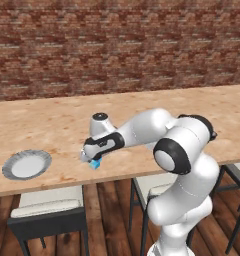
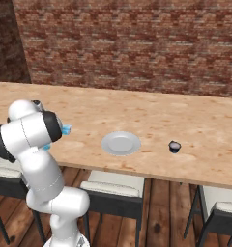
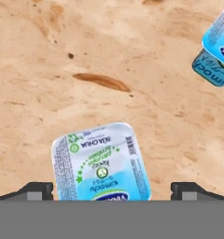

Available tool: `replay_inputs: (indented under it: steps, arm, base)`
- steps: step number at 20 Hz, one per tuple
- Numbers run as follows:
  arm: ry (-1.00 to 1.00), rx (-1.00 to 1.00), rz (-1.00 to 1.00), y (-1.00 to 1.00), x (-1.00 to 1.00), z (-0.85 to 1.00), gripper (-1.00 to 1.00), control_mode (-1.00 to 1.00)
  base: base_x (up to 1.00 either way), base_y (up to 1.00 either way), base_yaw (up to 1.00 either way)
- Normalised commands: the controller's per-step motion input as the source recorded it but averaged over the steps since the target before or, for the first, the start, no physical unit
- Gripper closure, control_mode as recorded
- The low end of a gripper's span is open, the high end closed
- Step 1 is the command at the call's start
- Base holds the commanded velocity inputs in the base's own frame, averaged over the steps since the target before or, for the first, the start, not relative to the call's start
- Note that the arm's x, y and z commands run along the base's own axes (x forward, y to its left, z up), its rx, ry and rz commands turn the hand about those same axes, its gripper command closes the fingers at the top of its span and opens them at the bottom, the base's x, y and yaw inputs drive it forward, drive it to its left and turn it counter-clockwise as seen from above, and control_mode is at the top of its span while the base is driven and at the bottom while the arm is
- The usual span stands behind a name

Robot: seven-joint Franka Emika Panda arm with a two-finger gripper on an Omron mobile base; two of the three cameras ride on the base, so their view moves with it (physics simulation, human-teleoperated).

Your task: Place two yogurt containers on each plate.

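A long wooden tabletop point(image 1: 52, 120) runs in front of a red brick wall point(image 1: 117, 45), with chairs point(image 1: 49, 212) tucked under its near edge.

In the left base view, a grey-rimmed plate point(image 1: 26, 164) lies near the near edge of the tabletop, towards its left end. To the right of it, well apart, the gripper point(image 1: 92, 160) hangs low over the wood close to the near edge, and a light-blue yogurt container point(image 1: 95, 163) shows just under it on the tabletop.

In the hand view, that tub point(image 3: 101, 162) lies between the two dark fingertips point(image 3: 37, 190), its printed foil top facing the camera. The jaws stand wide apart, each tip clear of the tub's sides, so nothing is gripped. A second yogurt container point(image 3: 217, 51) lies near the upper right corner of this view, apart from the first.

In the right base view, a blue tub point(image 2: 65, 129) peeks out beside the arm, a plate point(image 2: 121, 143) sits near the middle of the near edge, and a small dark cup point(image 2: 174, 146) stands to its right, well apart.
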Motion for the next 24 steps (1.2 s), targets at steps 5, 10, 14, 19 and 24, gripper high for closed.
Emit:
replay_inputs:
  steps: [5, 10, 14, 19, 24]
  arm:
    - [0.00, 0.00, 0.00, 0.09, 0.00, 0.00, -1.00, -1.00]
    - [0.00, 0.00, 0.00, 0.00, 0.00, -0.13, -1.00, -1.00]
    - [0.00, 0.00, 0.00, 0.00, 0.00, -0.14, -1.00, -1.00]
    - [0.00, 0.00, 0.00, 0.00, 0.00, -0.15, -1.00, -1.00]
    - [0.00, 0.00, 0.00, 0.00, 0.00, -0.19, -1.00, -1.00]
  base:
    - [0.00, 0.00, 0.00]
    - [0.00, 0.00, 0.00]
    - [0.00, 0.00, 0.00]
    - [0.00, 0.00, 0.00]
    - [0.00, 0.00, 0.00]
